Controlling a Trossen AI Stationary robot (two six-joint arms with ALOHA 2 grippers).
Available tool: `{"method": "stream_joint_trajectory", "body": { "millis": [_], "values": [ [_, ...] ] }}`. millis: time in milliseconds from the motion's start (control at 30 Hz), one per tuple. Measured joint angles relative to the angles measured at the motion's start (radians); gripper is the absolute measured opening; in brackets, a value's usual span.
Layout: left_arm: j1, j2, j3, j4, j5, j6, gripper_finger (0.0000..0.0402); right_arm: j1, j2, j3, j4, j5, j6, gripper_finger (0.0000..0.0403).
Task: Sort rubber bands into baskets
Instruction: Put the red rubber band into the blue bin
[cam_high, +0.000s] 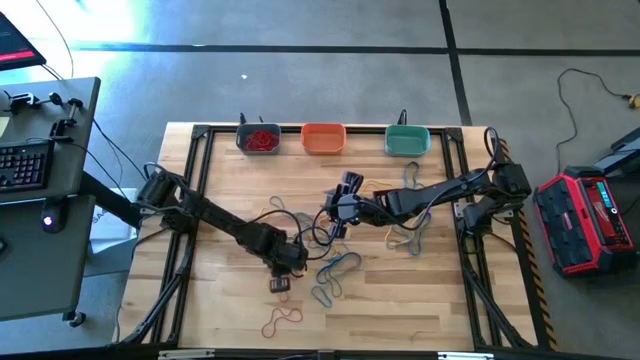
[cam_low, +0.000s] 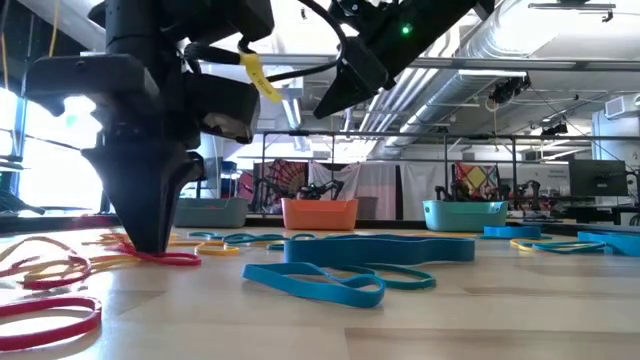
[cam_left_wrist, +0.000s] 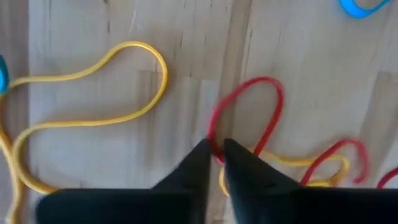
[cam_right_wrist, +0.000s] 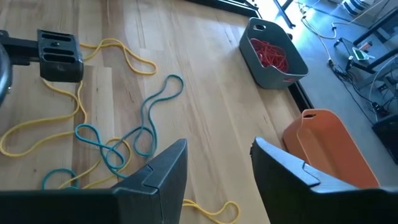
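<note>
My left gripper (cam_high: 283, 278) stands with its tips on the table in the near middle, shut on a red rubber band (cam_left_wrist: 249, 109); it also shows in the low view (cam_low: 150, 240). My right gripper (cam_right_wrist: 217, 149) is open and empty, raised above the table's middle (cam_high: 338, 205). Yellow bands (cam_left_wrist: 93, 93) and blue bands (cam_high: 338, 265) lie loose on the wood. The grey-blue basket (cam_high: 259, 138) holds red bands. The orange basket (cam_high: 323, 138) and the teal basket (cam_high: 407, 140) stand beside it at the far edge. My left gripper pinches one strand of the red band's loop (cam_left_wrist: 214, 146) between its two fingertips (cam_left_wrist: 199, 163). The fingers come from above and point down. The rest of the band lies flat and slack on the table (cam_low: 175, 259).
More red and yellow bands (cam_low: 50, 270) lie near the left gripper, and blue bands (cam_low: 330, 285) in the near middle. A red band lies near the front edge. Black cables (cam_high: 300, 225) run between the arms. A black frame (cam_high: 190, 200) borders the table.
</note>
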Motion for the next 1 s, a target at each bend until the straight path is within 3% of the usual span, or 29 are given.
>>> {"method": "stream_joint_trajectory", "body": {
  "millis": [67, 467, 767, 1000],
  "values": [
    [-0.001, 0.0, 0.0, -0.003, -0.008, 0.023, 0.0009, 0.0, 0.0, 0.0, 0.0, 0.007, 0.0, 0.0168],
    [-0.003, -0.187, 0.0, -0.146, -0.142, 0.041, 0.0, 0.0, 0.0, 0.0, -0.008, 0.022, 0.006, 0.0168],
    [0.014, -0.446, 0.001, -0.297, -0.391, -0.043, 0.0, 0.0, 0.0, 0.0, -0.022, 0.023, 0.058, 0.0168],
    [0.133, -0.616, 0.001, -0.404, -0.542, -0.025, 0.0, 0.0, 0.0, 0.0, -0.026, 0.023, 0.064, 0.0168]
  ]
}}
